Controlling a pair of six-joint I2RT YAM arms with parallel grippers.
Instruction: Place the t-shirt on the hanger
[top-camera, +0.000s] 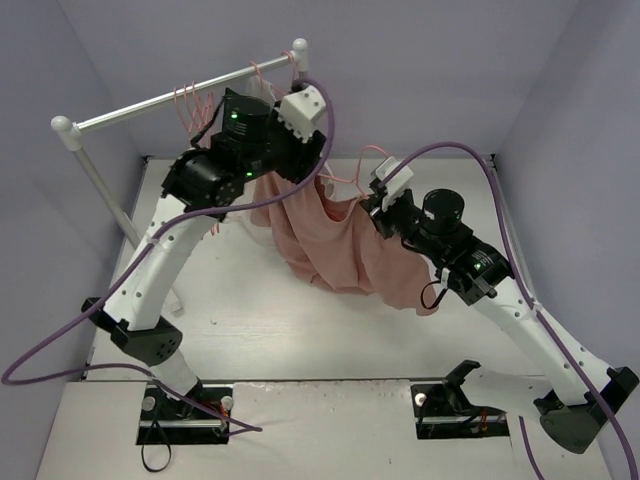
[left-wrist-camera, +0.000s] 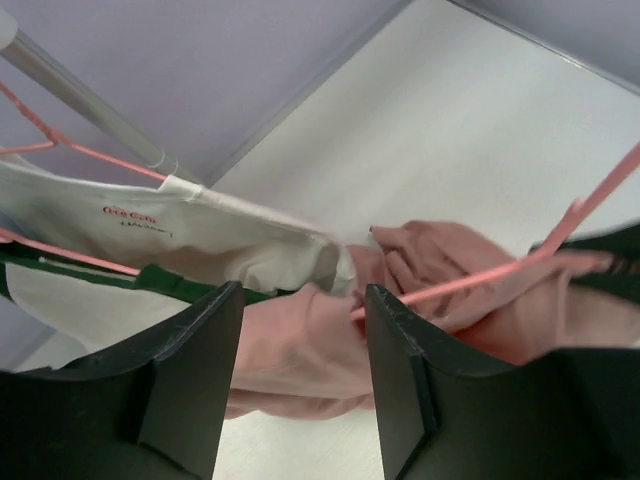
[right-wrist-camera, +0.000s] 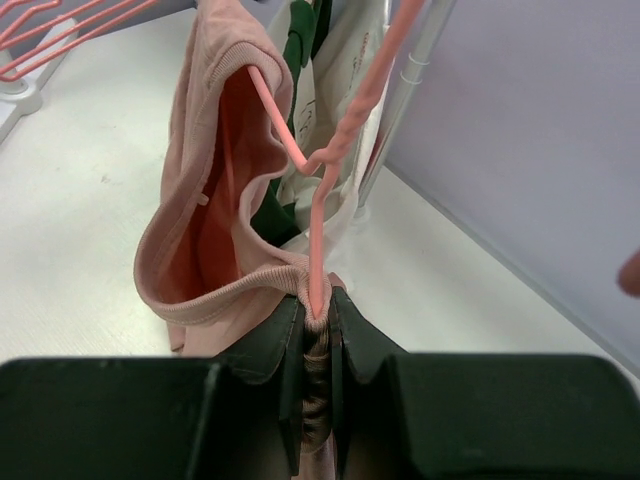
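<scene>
Left jaws stand apart with nothing pinched. Cloth of the salmon-pink cotton t-shirt (left-wrist-camera: 290, 345) is seen just past the gap, with the thin pink wire triangular hanger (left-wrist-camera: 450, 284) crossing it. Risk: if they are closed from here, wire could be caught along with cloth, or the cloth missed altogether.

Just beside, a white garment with green trim (left-wrist-camera: 200, 240) is hung from the white-and-metal rack pole (top-camera: 170, 100), next to spare pink hangers (top-camera: 192, 100). Risk: the hook or collar could be snagged there if the load is swung left.

T-shirt and hanger are held up between the two arms, right of the rack, above the pale bench (top-camera: 300, 340). Whether the hem touches the bench cannot be told.

Right jaws are clenched on the hanger wire, with collar rib trapped alongside. Risk: the whole load is carried by one thin-wire pinch, so it could pivot or slip. The trapped rib would also stop the collar being drawn over the shoulder.

Views:
- Top camera: only the drape and arm layout are given; both sets of jaws are hidden.
- Left wrist: the open gap is shown here alone.
- Right wrist: the pinch is shown here alone, and one hanger arm appears to be passed inside the neck opening.
</scene>
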